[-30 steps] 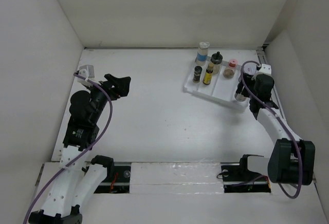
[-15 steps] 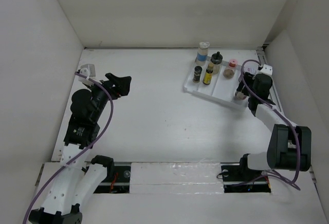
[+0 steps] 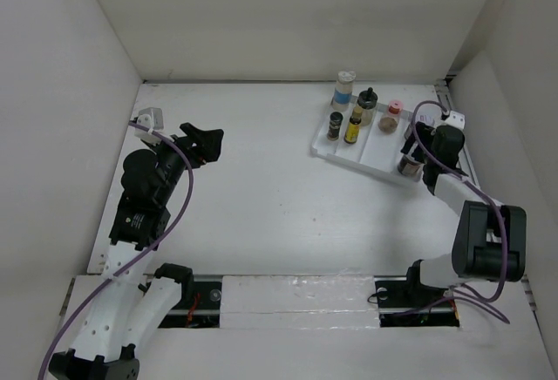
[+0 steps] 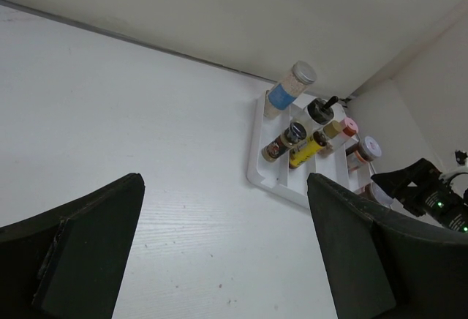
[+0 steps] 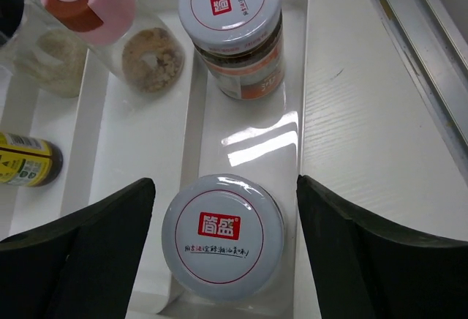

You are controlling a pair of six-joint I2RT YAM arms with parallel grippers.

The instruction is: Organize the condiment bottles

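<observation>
A white divided tray [image 3: 375,150] at the far right holds the condiment bottles. In the right wrist view a white-lidded jar [image 5: 223,235] stands at the near end of the tray's [image 5: 256,143] right slot. A second white-lidded jar [image 5: 232,23] stands behind it. My right gripper [image 5: 223,260] is open, with one finger on each side of the near jar and not touching it. A pink-lidded jar [image 5: 110,26] and a yellow bottle [image 5: 25,162] lie to the left. My left gripper [image 3: 212,145] is open and empty, far to the left of the tray.
A blue-labelled silver-lidded jar [image 3: 344,89] stands inside the tray at its far end. A black-capped bottle [image 3: 367,101] and a small dark jar [image 3: 335,125] are in the tray. A metal rail [image 5: 417,48] runs along the right wall, close to the tray.
The right arm's elbow has moved slightly forward and the wrist has shifted slightly farther. The near jar stays in the tray. The left arm has barely moved.
</observation>
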